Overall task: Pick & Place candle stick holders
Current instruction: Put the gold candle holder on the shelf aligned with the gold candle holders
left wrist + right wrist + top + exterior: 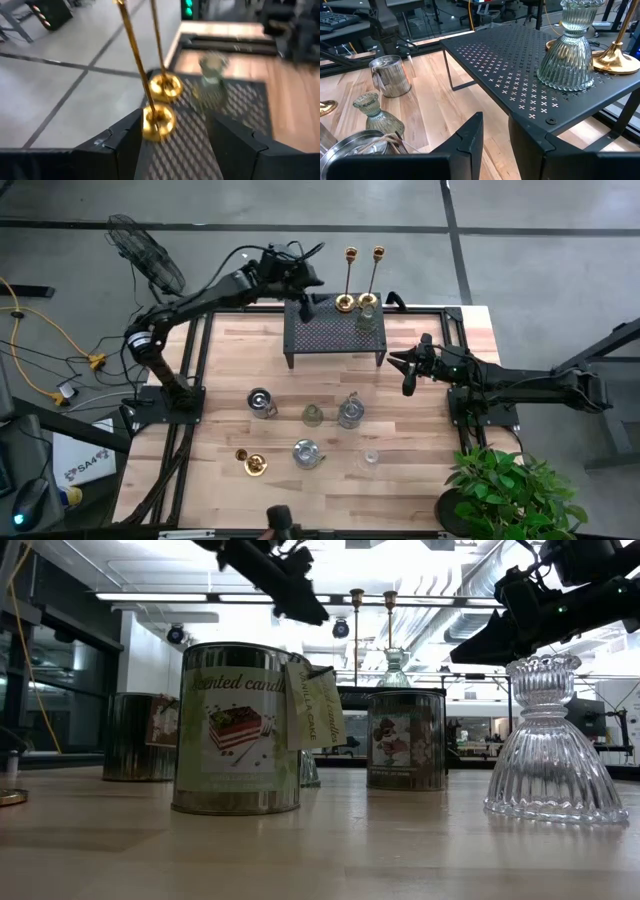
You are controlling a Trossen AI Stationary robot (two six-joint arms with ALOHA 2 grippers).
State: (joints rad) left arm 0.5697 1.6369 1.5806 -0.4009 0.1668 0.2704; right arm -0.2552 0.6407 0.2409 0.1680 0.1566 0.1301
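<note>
Two tall gold candle stick holders (347,300) (373,297) stand on their round bases at the far edge of the black mesh stand (335,340), with a clear glass holder (367,318) beside them. My left gripper (306,306) hovers open over the stand's far left part. In its wrist view the nearer gold base (159,122) shows just ahead of the open fingers. My right gripper (407,372) hangs empty off the stand's right side, its fingers a narrow gap apart (495,132). A third gold holder (252,463) lies on the table near the front left. Two glass holders (313,415) (371,458) stand on the table.
Three metal candle tins (262,402) (348,412) (305,452) stand among the holders in the table's middle. A potted plant (505,490) is at the front right corner. A fan (145,250) stands beyond the far left corner.
</note>
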